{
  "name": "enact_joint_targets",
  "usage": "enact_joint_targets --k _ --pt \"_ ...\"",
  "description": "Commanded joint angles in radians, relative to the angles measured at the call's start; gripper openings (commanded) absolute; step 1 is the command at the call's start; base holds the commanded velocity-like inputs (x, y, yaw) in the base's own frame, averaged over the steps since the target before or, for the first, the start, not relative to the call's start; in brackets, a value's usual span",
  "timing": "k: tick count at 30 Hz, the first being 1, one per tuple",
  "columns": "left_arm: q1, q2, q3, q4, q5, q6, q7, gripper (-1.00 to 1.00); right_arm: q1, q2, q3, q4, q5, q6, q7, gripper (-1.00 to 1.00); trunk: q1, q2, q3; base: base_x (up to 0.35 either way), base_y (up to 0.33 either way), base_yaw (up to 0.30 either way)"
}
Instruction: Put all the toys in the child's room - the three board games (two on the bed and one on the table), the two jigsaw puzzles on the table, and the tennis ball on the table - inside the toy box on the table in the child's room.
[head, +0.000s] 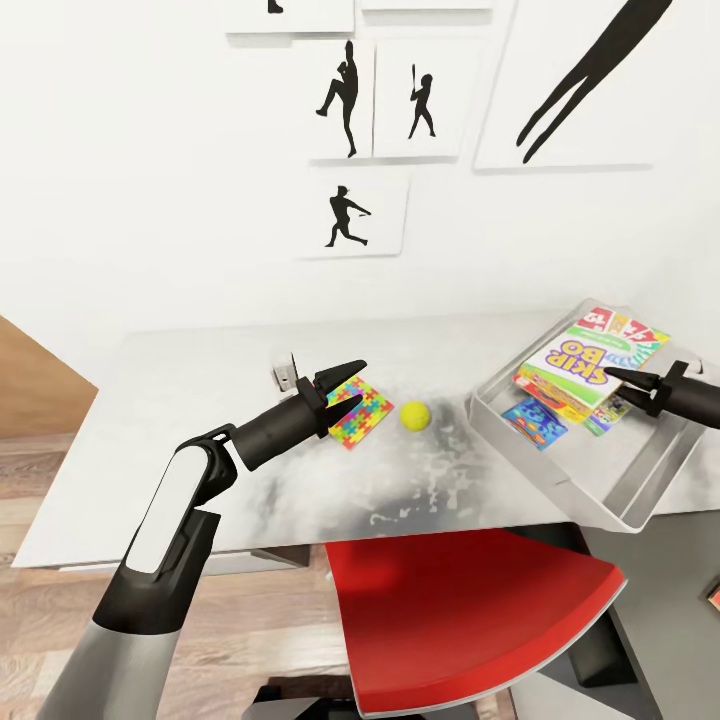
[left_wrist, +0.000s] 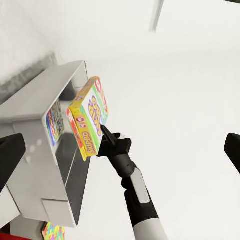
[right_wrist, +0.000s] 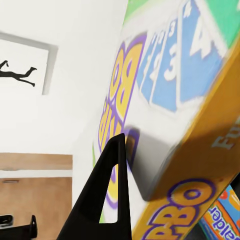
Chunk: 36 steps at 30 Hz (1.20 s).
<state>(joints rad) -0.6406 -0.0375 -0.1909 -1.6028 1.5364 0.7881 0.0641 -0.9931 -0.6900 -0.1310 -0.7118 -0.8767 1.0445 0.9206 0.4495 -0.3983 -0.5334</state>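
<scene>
Above the shallow light grey toy box (head: 560, 475): green-yellow Skip-Bo board game (head: 580, 372), black right gripper (head: 618, 378) touching its edge, grip impossible to tell. Beside the box: yellow-green tennis ball (head: 415, 415), multicoloured jigsaw square (head: 355, 415) under the spread, empty left gripper (head: 352, 385).

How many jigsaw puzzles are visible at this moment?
1: a jigsaw puzzle lies on the table under the left gripper, beside the tennis ball. Another may be hidden.
</scene>
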Motion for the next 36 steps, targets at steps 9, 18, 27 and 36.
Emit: enact_joint_targets --k 9,18,27,36 --pt "-0.001 0.0 0.001 -0.001 0.008 0.003 0.007 1.0 -0.001 0.0 -0.003 0.001 0.038 0.003 0.012 -1.0 0.001 -0.002 -0.003 0.0 0.0 0.0" --pt "-0.001 0.0 0.001 -0.002 0.008 0.003 0.006 1.0 -0.001 -0.002 -0.004 0.008 0.042 0.003 0.012 -1.0 0.001 -0.002 -0.007 0.0 0.0 0.0" --pt "-0.001 -0.001 0.001 -0.002 0.008 0.003 0.006 1.0 -0.001 -0.002 -0.004 0.011 0.042 0.003 0.011 -1.0 0.001 -0.002 -0.019 0.0 0.0 0.0" --pt "-0.001 -0.001 0.001 -0.002 0.008 0.003 0.006 1.0 -0.001 -0.002 -0.005 0.011 0.042 0.003 0.011 -1.0 0.001 -0.002 -0.031 0.0 0.0 0.0"
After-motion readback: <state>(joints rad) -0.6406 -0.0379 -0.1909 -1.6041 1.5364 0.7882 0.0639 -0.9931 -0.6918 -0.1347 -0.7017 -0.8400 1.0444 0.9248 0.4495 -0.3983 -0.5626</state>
